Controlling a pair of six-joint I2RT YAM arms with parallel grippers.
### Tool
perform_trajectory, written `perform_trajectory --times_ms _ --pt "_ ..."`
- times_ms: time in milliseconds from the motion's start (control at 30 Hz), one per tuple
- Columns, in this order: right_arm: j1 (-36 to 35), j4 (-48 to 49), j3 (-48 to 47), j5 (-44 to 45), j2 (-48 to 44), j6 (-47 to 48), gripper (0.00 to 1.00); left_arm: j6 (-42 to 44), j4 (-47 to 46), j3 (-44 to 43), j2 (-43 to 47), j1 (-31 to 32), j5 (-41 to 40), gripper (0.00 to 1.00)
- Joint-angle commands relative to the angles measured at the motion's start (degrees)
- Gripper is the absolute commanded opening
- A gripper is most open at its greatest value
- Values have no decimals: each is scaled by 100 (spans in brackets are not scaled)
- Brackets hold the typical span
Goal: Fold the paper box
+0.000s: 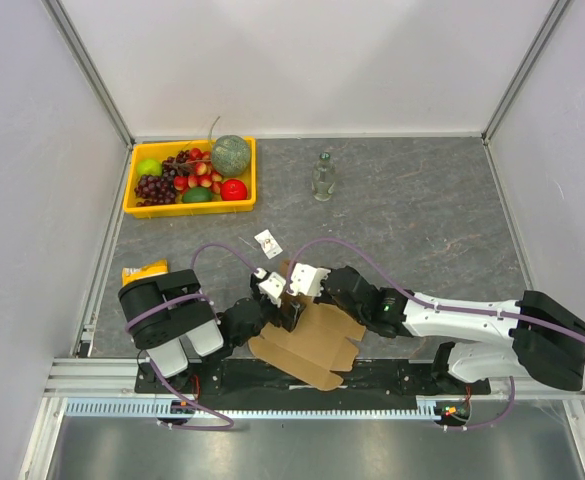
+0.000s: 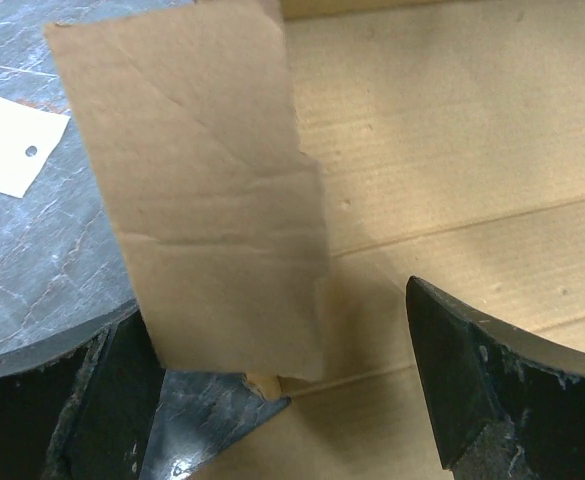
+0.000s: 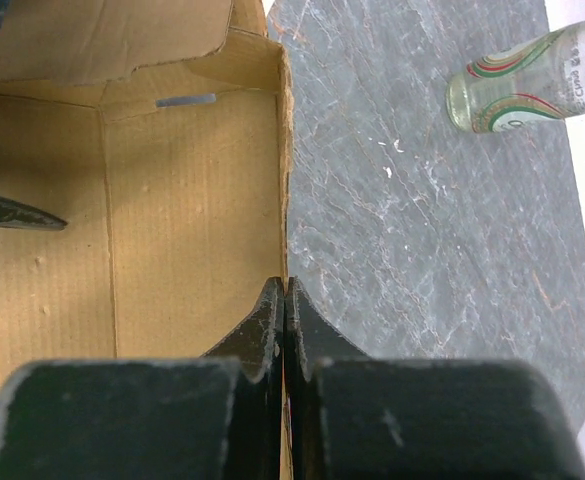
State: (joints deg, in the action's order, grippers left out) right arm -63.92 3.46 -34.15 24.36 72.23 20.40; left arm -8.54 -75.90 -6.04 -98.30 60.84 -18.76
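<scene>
1. The paper box [image 1: 317,345] lies partly unfolded at the table's [image 1: 422,210] near edge, between both arms.
2. The left gripper [image 2: 272,305] gapes wide, with an upright flap [image 2: 202,200] between its fingers [image 2: 472,380], perhaps touching one.
3. The right gripper [image 3: 285,295] is pinched tight on the box's side wall [image 3: 284,150].

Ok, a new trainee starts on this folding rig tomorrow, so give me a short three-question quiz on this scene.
1. What stands upright to the right of the fruit tray in the overhead view?
2. True or false: the left claw is shut on the cardboard box.
3. The right claw pinches: A the tray's rim, B an upright wall of the box, C nothing.

Key: 1 a glass bottle; 2 false, it is open, straddling a raised flap; 3 B.
</scene>
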Motion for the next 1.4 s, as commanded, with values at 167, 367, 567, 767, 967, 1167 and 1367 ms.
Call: perform_trajectory --times_ms 167,367,567,767,967,1167,1367 --pt "-42 128 -145 833 -191 429 0 -113 -1262 -46 855 16 654 100" --pt "-42 408 13 1395 -411 973 0 -8 -173 -125 2111 -28 646 100" --pt "-42 708 286 1300 -630 1580 0 150 838 -108 3473 -186 672 100" --pt "-42 743 339 1247 -666 1862 0 -191 1445 68 4363 -1204 953 100" --pt "-42 761 330 1133 -675 1941 0 -1036 1499 -335 3391 -2962 2471 100" --pt "-42 752 339 1080 -657 1862 0 -1071 666 -819 1922 -3201 3500 100" --pt "-42 735 348 1036 -666 1853 0 -1054 -161 -820 1218 -3333 4240 100"
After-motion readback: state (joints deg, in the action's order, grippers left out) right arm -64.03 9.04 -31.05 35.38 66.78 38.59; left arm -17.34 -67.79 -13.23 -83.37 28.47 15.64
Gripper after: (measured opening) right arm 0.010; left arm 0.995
